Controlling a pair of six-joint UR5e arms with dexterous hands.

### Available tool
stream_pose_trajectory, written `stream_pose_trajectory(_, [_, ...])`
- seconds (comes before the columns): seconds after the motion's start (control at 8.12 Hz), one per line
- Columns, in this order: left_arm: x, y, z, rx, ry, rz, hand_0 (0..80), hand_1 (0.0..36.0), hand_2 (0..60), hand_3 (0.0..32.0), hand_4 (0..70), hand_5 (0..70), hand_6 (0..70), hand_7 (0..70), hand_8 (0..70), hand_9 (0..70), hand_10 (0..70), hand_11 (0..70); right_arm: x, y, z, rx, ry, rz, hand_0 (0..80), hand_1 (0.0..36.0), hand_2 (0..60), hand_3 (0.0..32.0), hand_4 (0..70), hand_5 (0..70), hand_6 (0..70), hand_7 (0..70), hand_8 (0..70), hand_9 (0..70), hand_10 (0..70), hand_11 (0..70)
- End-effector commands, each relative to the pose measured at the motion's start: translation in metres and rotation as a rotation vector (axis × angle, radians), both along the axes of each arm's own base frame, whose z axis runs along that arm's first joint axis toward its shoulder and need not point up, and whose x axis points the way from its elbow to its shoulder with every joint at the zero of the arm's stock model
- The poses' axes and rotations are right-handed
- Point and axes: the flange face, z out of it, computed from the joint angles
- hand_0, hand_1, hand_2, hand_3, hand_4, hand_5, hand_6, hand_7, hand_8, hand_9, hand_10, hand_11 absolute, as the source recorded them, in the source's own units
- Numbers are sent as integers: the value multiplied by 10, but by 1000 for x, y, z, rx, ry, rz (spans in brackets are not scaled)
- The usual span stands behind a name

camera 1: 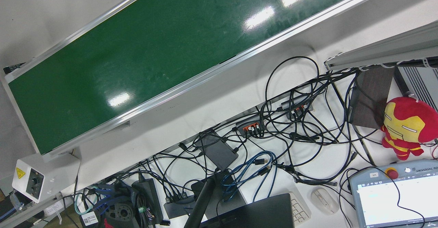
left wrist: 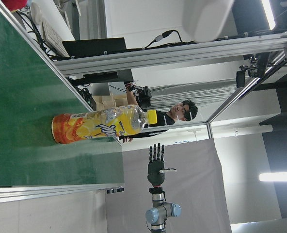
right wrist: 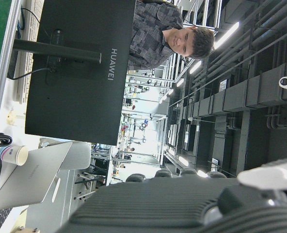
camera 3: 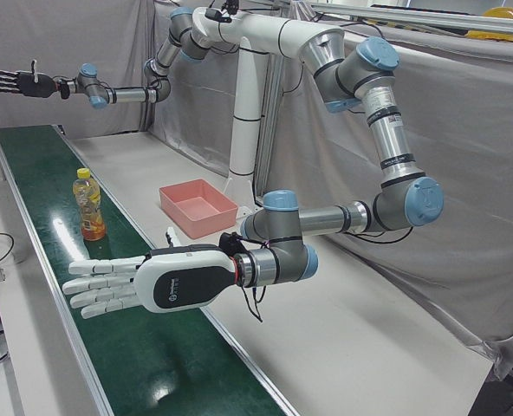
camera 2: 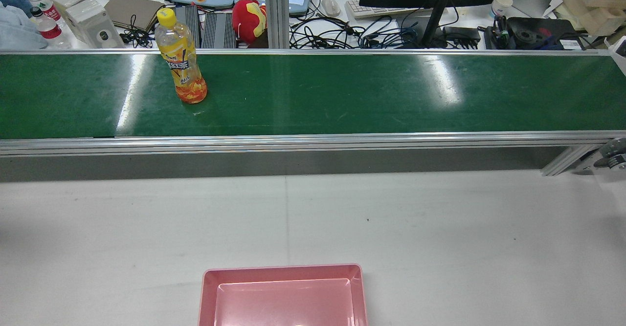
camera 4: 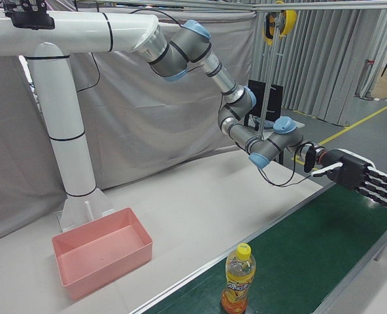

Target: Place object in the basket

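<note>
One bottle [camera 3: 87,205] upright, well clear of left hand [camera 3: 148,282] fingers [camera 3: 96,285]

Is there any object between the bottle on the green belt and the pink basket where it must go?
Nothing visible. The bottle stands upright on the green belt; between it and the pink basket lie only the belt's metal rail and bare white table.
</note>
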Motion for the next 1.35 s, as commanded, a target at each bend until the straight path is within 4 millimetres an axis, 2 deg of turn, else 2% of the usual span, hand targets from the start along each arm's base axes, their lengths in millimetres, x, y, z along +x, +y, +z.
stream_pose_trajectory(0.0, [-3,1,0,1,2,-5,800,99,0,0,47,59,0,0,0,0,0,0,0,0,0,1,0,1,0,0,0,0,0,0,0,0,0,0,0,0])
stream_pose_trajectory(0.25, [-1,5,5,-4,-2,-1,800,106,0,0,50,62,0,0,0,0,0,0,0,0,0,-1,0,1,0,0,0,0,0,0,0,0,0,0,0,0])
stream_pose_trajectory(0.37, [4,6,-6,19,-23,1,800,108,0,0,51,61,0,0,0,0,0,0,0,0,0,-1,0,1,0,0,0,0,0,0,0,0,0,0,0,0])
stream_pose_trajectory(0.49, [6,9,-6,23,-52,-1,800,112,0,0,44,63,0,0,0,0,0,0,0,0,0,1,0,1,0,0,0,0,0,0,0,0,0,0,0,0])
stream_pose_trajectory(0.62, [25,9,-13,40,-59,27,800,127,0,0,61,79,0,0,0,0,10,48,0,0,0,-1,0,1,0,0,0,0,0,0,0,0,0,0,0,0])
stream_pose_trajectory(0.86, [92,13,-40,65,-58,135,800,125,0,0,57,62,0,0,0,0,0,31,0,0,0,-1,0,-1,0,0,0,0,0,0,0,0,0,0,0,0])
stream_pose_trajectory(0.98, [116,15,-60,75,-79,163,800,125,0,0,64,61,0,0,0,0,0,27,0,0,0,-1,0,1,0,0,0,0,0,0,0,0,0,0,0,0])
stream_pose_trajectory(1.11, [130,13,-72,74,-86,181,800,148,0,2,65,66,0,0,0,0,0,35,0,0,0,-1,0,1,0,0,0,0,0,0,0,0,0,0,0,0])
stream_pose_trajectory(1.23, [142,8,-86,72,-86,192,800,154,0,4,65,64,0,0,3,0,1,39,0,0,0,-1,0,1,0,0,0,0,0,0,0,0,0,0,0,0])
